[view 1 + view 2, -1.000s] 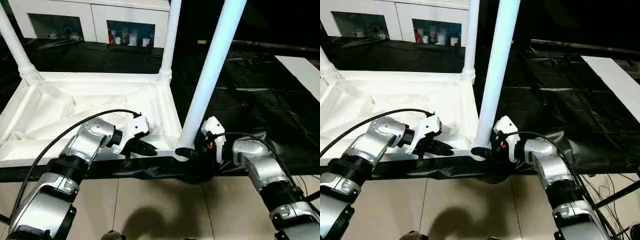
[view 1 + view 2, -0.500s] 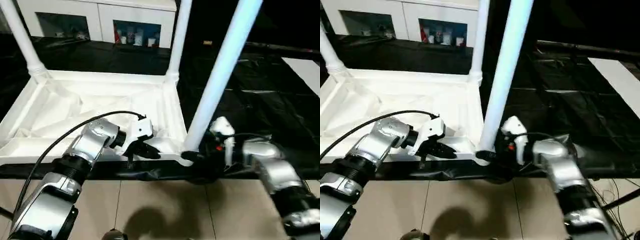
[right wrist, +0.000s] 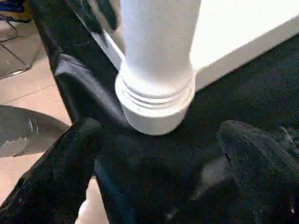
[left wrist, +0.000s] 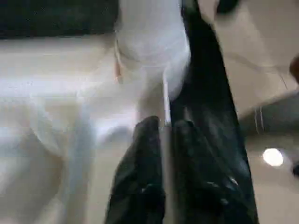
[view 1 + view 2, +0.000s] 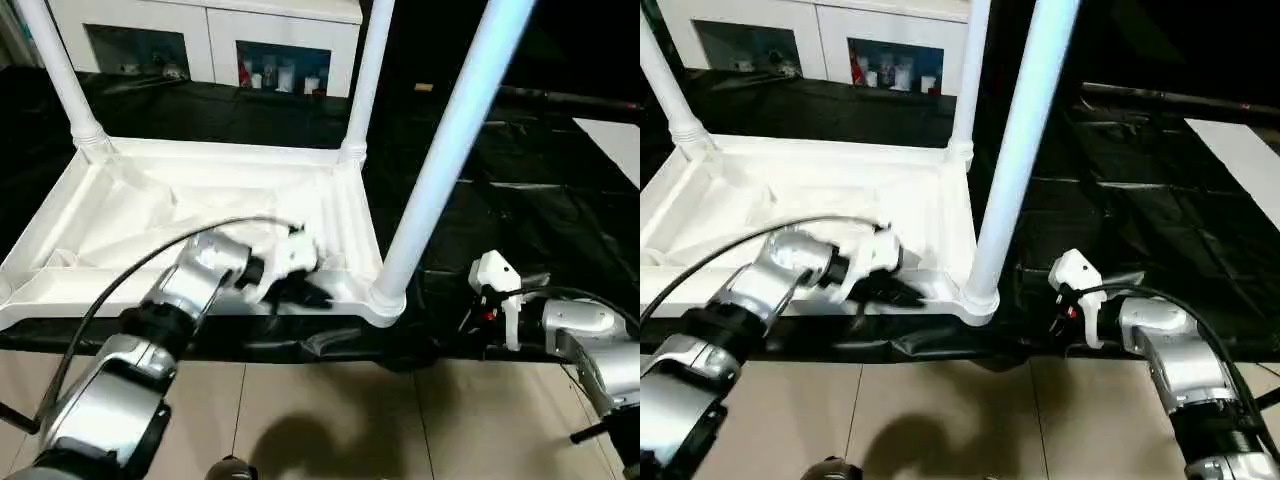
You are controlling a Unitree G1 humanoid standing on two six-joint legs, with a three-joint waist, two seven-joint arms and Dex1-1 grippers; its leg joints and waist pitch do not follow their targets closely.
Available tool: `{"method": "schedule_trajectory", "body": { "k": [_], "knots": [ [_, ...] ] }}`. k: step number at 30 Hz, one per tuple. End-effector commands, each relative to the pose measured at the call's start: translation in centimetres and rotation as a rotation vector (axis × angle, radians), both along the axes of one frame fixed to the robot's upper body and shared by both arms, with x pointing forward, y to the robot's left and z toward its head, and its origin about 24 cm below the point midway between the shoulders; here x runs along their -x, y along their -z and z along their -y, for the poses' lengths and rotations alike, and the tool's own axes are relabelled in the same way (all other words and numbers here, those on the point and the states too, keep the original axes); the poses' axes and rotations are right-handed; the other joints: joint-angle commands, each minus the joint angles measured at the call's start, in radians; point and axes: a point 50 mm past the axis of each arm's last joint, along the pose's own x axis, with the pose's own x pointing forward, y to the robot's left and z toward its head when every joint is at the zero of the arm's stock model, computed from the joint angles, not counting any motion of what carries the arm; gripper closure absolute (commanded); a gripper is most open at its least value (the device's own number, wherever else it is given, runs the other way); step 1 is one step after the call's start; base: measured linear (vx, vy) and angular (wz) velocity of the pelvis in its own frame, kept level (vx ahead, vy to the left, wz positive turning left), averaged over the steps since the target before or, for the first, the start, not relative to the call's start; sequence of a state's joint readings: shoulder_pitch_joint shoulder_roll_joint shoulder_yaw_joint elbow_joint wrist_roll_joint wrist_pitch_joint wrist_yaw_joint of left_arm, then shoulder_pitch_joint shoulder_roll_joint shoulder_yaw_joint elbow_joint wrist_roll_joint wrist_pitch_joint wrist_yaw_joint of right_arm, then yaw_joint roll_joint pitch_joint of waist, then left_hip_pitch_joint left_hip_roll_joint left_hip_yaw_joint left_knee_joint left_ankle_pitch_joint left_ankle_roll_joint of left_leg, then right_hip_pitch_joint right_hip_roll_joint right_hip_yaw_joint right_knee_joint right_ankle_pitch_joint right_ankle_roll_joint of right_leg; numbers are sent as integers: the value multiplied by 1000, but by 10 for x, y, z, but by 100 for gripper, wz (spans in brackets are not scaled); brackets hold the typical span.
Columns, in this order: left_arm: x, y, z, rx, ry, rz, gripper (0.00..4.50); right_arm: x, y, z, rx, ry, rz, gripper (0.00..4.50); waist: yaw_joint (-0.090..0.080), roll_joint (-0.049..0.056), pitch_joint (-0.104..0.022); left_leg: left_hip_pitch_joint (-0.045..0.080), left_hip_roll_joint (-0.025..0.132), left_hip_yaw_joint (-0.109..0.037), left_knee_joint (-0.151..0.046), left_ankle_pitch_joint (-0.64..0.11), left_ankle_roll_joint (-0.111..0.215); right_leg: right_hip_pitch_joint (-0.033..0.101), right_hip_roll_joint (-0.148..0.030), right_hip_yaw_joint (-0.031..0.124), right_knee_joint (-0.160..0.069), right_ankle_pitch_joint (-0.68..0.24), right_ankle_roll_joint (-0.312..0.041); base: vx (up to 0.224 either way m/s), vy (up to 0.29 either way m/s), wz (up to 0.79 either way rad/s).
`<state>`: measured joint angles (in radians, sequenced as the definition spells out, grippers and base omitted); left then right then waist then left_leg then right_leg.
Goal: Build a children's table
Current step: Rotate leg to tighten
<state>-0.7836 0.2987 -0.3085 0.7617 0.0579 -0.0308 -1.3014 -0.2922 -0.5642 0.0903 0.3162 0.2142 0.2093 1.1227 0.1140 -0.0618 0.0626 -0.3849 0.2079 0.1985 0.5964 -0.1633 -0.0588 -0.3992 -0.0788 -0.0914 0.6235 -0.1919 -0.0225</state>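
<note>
Silver ribbed forearms (image 5: 190, 285) with black cables (image 5: 730, 250) end in white wrists and black-fingered claws (image 5: 305, 293).

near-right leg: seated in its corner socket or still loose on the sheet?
Seated. The near-right leg stands unheld, its ribbed base in the tabletop's corner socket; the right gripper is open, fingers clear of it.

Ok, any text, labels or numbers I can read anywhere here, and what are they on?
None readable.
Small items in the cabinet behind the worktable may carry labels: too small and blurred to read.
Tabletop, legs and both grippers, left and right: no print seen.
</note>
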Motion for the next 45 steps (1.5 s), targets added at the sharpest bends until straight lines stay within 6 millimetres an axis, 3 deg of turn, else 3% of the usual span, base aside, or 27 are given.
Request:
{"method": "schedule_trajectory", "body": {
  "k": [1,4,10,13,16,17,18,19,21,23,25,26,28,30,33,38,45],
  "knots": [
    [-5,-15,2,57,-3,52,359,0,-3,-2,-7,2,14,19,-3,1,-73,24,38,-20,-64,-218,36,51,-78,55,-84,-189,-198,0,0,0],
    [-7,-24,-5,135,-43,39,337,0,-4,-8,-19,-7,21,19,-9,-9,-74,18,34,-19,-62,-196,46,54,-78,54,-81,-185,-191,0,0,0],
    [2,-34,-23,157,-31,-43,292,1,-5,-10,-23,-18,17,19,-14,-4,-73,23,41,-19,-65,-183,47,51,-80,56,-72,-165,-218,0,0,0],
    [20,-30,-51,-36,21,-146,270,3,-4,-11,-23,-37,2,19,-22,2,-68,24,40,-18,-68,-203,36,46,-75,58,-76,-202,-204,0,0,0],
    [31,-26,-64,-114,37,-200,247,5,-4,-13,-28,-41,0,19,-25,12,-64,31,41,-19,-73,-241,13,40,-74,60,-81,-251,-191,0,0,0],
    [31,-26,-64,-114,37,-200,247,5,-4,-13,-28,-41,0,19,-26,11,-65,30,42,-20,-75,-245,5,42,-75,61,-82,-249,-194,0,0,0],
    [43,-22,-75,-181,49,-255,238,5,-4,-14,-35,-42,-2,19,-22,13,-67,38,44,-20,-75,-253,-4,39,-77,62,-80,-242,-200,0,0,0],
    [43,-22,-75,-181,49,-255,220,5,-4,-14,-35,-42,-2,19,-23,13,-64,33,45,-22,-78,-254,-4,41,-78,62,-78,-243,-199,0,0,0],
    [48,-13,-88,-281,10,-256,203,6,-3,-16,-37,-43,-4,19,-24,13,-64,36,42,-20,-76,-269,-11,38,-76,63,-81,-259,-196,0,0,0],
    [46,-10,-91,-300,-17,-236,190,6,-2,-17,-38,-44,-5,19,-23,7,-62,35,39,-20,-76,-276,-10,38,-77,63,-86,-298,-178,0,0,0],
    [41,-7,-94,-331,-75,-199,177,5,-1,-18,-37,-46,-7,19,-23,8,-61,34,40,-21,-76,-276,-14,38,-79,63,-88,-316,-170,0,0,0],
    [37,-6,-97,-356,-112,-178,158,5,-1,-19,-36,-47,-7,19,-24,1,-62,32,39,-22,-75,-280,-14,38,-77,62,-89,-326,-161,0,0,0],
    [33,-5,-101,-389,-153,-161,147,4,-1,-20,-34,-48,-6,19,-23,3,-62,33,39,-23,-76,-280,-16,38,-80,62,-91,-338,-156,0,0,0],
    [30,-7,-101,-391,-181,-135,129,2,-2,-21,-34,-48,-3,19,-25,-3,-61,29,37,-24,-74,-284,-15,40,-81,61,-94,-371,-143,0,0,0],
    [26,-12,-97,-365,-202,-108,102,1,-2,-22,-35,-49,0,19,-23,-2,-60,33,37,-25,-73,-285,-15,35,-82,60,-98,-409,-132,0,0,0],
    [20,-13,-99,-400,-205,-81,63,2,0,-24,-31,-49,0,19,-22,0,-61,35,36,-24,-72,-293,-16,32,-80,60,-99,-398,-132,0,0,0],
    [-7,-21,-97,-389,-338,98,7,2,3,-25,-28,-32,5,19,-18,-1,-67,31,36,-25,-69,-270,-14,37,-80,59,-92,-336,-138,0,0,0]
  ]
}}
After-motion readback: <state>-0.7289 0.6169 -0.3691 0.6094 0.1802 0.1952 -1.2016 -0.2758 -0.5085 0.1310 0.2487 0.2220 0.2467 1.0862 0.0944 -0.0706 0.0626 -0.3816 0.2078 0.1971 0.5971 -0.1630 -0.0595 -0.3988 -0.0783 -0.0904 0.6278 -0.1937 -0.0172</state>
